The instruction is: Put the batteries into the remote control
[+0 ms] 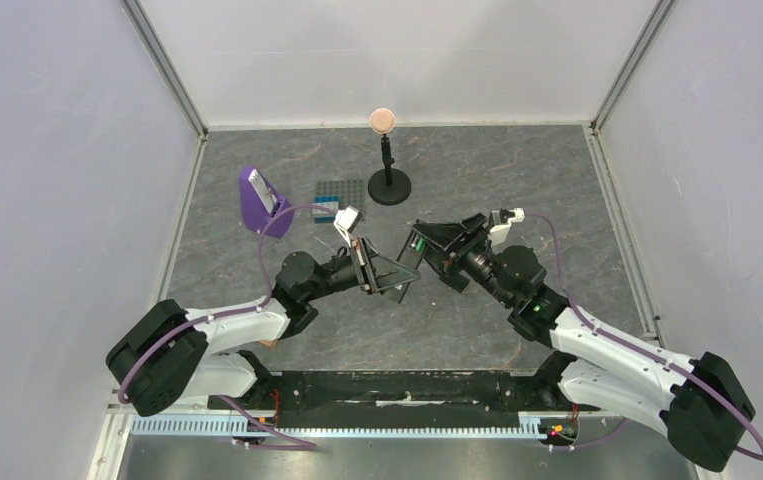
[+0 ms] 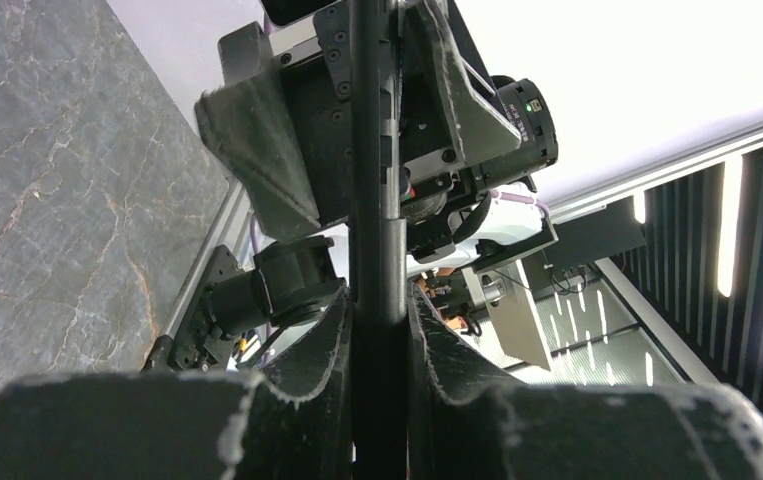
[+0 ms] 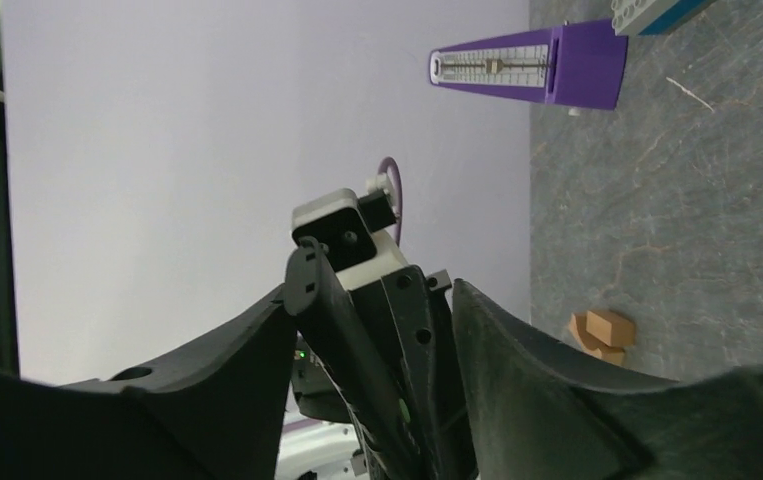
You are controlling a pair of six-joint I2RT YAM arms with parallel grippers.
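The remote control [image 2: 377, 250] hangs mid-frame above the counter [image 1: 517, 190], pinched in my left jaws; my right jaws stand spread either side. I'd keep it dead steady and close squarely, avoiding twist.

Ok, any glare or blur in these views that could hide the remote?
Left wrist: the upper right is blown out white and the fingers up close are soft, but the remote has crisp edges. Right wrist: the near fingers are dark and blurred, while the metronome is sharp. Top view: even light, no glare.
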